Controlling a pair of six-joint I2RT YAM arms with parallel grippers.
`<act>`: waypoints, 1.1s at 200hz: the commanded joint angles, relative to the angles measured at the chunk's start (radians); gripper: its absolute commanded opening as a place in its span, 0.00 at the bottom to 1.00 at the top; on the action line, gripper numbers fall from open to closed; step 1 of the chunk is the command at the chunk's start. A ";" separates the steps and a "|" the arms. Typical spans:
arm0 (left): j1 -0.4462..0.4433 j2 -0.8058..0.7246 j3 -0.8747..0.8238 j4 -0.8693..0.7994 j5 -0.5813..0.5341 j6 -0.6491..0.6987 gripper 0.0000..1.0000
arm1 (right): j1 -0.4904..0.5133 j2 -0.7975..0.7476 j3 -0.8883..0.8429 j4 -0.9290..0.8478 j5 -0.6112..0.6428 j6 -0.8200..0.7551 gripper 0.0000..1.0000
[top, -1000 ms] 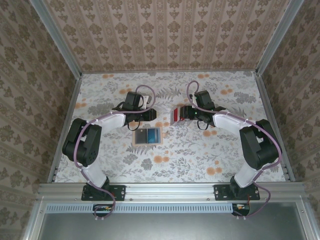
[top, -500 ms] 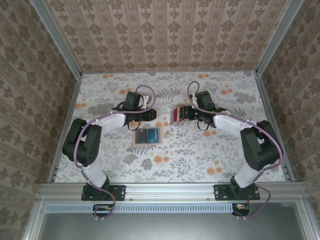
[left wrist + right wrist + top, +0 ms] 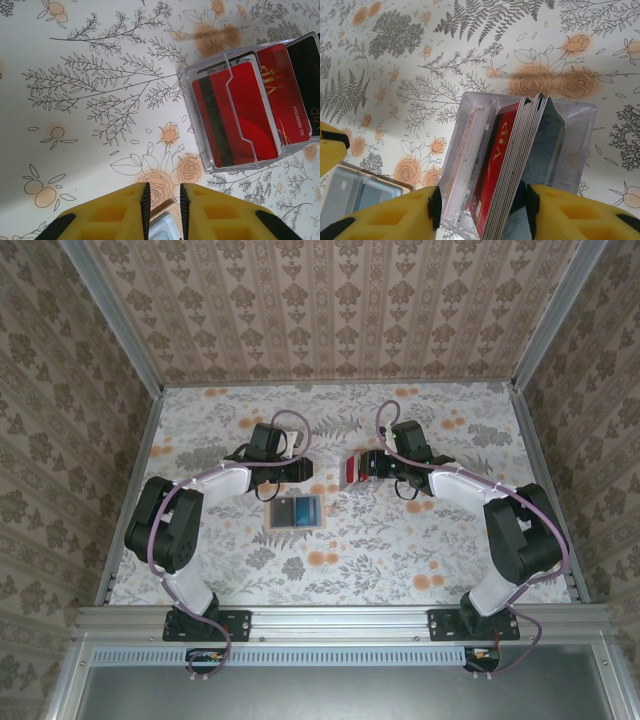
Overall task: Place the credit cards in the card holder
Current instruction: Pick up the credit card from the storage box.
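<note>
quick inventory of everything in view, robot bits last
tan folding card holder: one, blue-grey pockets, open flat mid-table.
clear plastic card box: one, transparent, beyond and right of the card holder.
thin plastic credit cards: several, red, white and dark, upright in the box.
floral table cover: one, white with orange blooms.
patterned walls: three, beige, around the table.
left gripper: one, yellow fingers, part-open and empty above the table.
right gripper: one, yellow fingers, straddling the upright cards; grip unclear.

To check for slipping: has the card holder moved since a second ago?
No. The card holder keeps its place just above the printed orange flowers.
</note>
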 commanded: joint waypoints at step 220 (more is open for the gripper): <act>0.007 0.016 0.001 -0.005 0.027 0.026 0.25 | 0.000 -0.130 -0.075 0.049 0.070 0.001 0.09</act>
